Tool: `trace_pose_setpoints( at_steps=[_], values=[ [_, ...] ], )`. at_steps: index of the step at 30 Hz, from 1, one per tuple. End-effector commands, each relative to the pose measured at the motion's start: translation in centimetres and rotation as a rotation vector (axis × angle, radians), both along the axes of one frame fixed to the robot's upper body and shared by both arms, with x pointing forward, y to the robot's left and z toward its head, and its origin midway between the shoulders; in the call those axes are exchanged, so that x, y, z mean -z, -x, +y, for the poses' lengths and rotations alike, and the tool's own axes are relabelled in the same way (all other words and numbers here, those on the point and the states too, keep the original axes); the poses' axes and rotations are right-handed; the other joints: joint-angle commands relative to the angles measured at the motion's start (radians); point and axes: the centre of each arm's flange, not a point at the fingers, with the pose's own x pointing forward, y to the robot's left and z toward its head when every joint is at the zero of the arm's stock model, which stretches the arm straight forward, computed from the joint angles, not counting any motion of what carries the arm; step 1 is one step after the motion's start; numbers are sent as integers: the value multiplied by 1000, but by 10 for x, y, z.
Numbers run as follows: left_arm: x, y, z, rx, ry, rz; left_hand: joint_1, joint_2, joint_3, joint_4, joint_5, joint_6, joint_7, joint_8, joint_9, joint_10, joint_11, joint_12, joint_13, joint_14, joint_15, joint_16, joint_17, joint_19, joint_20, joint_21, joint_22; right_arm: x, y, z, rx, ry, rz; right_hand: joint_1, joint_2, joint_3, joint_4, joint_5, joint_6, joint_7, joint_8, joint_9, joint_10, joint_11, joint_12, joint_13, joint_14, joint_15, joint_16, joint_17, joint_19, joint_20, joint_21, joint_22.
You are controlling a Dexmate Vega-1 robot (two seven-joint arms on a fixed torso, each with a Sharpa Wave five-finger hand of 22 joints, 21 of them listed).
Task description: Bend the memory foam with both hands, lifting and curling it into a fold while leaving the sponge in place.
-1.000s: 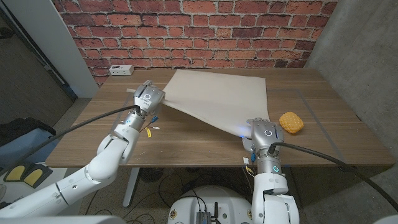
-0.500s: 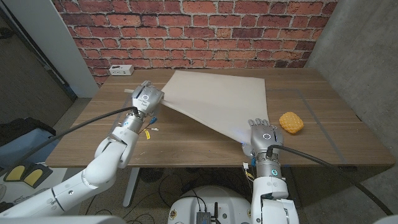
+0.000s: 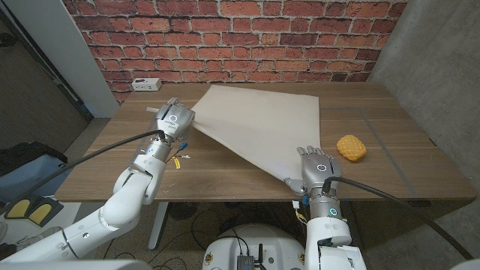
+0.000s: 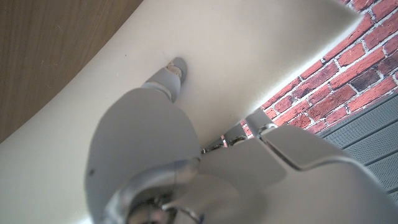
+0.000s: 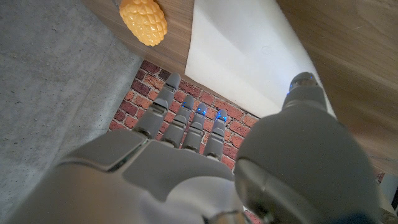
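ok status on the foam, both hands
Left hand grips a corner of the memory foam; right hand is open at the near corner. Sponge sits clear beside it. Nothing in the way.

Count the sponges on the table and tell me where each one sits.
1. The yellow sponge lies on the table near its right side, apart from the memory foam and just beyond the right hand.

Even soft light, head view sharp, wrist foregrounds blurred

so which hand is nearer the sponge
Right. The right hand is just beside the sponge, at the foam's near corner; the left hand is across the foam.
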Motion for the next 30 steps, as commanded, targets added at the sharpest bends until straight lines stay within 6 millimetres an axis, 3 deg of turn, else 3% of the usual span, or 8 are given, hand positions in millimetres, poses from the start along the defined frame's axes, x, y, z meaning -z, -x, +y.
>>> trace_pose_setpoints(
  at_steps=[1, 10, 19, 22, 24, 26, 28, 30],
  values=[
    [-2, -6, -2, 26, 17, 13, -5, 3, 10, 0, 7, 23, 24, -3, 2, 93, -73, 27, 92, 5, -140, -6, 1, 3, -5, 10, 4, -3, 14, 9, -49, -31, 28, -18, -3, -14, 1, -4, -2, 2, 8, 1, 0, 16, 5, -1, -5, -54, 9, 2, -9, 4, -7, 2],
    [-21, 3, 2, 178, 172, 82, -9, 1, 20, 0, 10, 38, 40, -8, 2, 109, -68, 34, 102, 23, -132, -1, 3, 10, -1, 18, 4, 0, -1, 20, -77, -7, 41, -42, -5, -33, 11, -6, -41, 9, 2, 1, -23, 26, 2, -2, -27, -41, 7, -4, -23, 9, -17, 2],
    [-35, 13, 8, 337, 251, 180, -10, -5, 29, -2, 16, 34, 52, -16, 9, 110, -60, 35, 112, 33, -128, -3, 1, 16, 6, 25, 4, 5, -17, 21, -28, 56, -77, 13, 36, -15, -7, 3, -15, 16, 19, 0, 1, 15, 16, -4, -10, -62, 19, -14, -9, -6, -17, 3],
    [-38, 16, 12, 378, 266, 207, -11, -7, 32, -2, 18, 33, 50, -17, 12, 108, -57, 35, 115, 34, -128, -4, 1, 14, 6, 26, 4, 5, -25, 18, 0, 76, -104, 59, 60, -2, -25, 10, 38, 8, 36, 0, 38, -12, 29, -7, 26, -85, 34, -24, 18, -14, -11, 2],
    [-39, 18, 15, 394, 276, 210, -11, -8, 33, -2, 19, 34, 53, -18, 13, 107, -57, 35, 116, 34, -127, -5, 0, 13, 5, 26, 4, 7, -30, 15, 28, 87, -136, 121, 107, 24, -47, 23, 89, -1, 46, -1, 77, -14, 38, -9, 73, -101, 51, -33, 39, -23, -9, 2],
    [-40, 21, 18, 393, 277, 208, -12, -9, 34, -2, 20, 34, 52, -18, 15, 107, -57, 35, 118, 34, -127, -5, 0, 12, 5, 27, 4, 8, -34, 11, 53, 87, -168, 132, 119, 26, -50, 27, 141, -6, 59, -2, 113, -33, 46, -11, 114, -115, 64, -39, 63, -34, -3, 2],
    [-41, 23, 21, 394, 276, 210, -13, -10, 35, -2, 21, 34, 54, -20, 15, 105, -57, 34, 119, 35, -127, -6, 0, 9, 7, 27, 4, 10, -37, 9, 90, 104, -228, 213, 180, 69, -82, 40, 236, -5, 76, -3, 212, -47, 70, -13, 200, -139, 91, -48, 98, -44, 6, 2],
    [-42, 24, 24, 389, 275, 212, -13, -11, 36, -2, 22, 32, 53, -22, 16, 105, -57, 34, 121, 34, -128, -6, 0, 9, 7, 28, 4, 11, -39, 7, 118, 119, -285, 243, 212, 90, -94, 35, 345, -22, 99, -4, 287, -71, 84, -16, 272, -163, 111, -51, 122, -55, 12, 2]
  ],
)
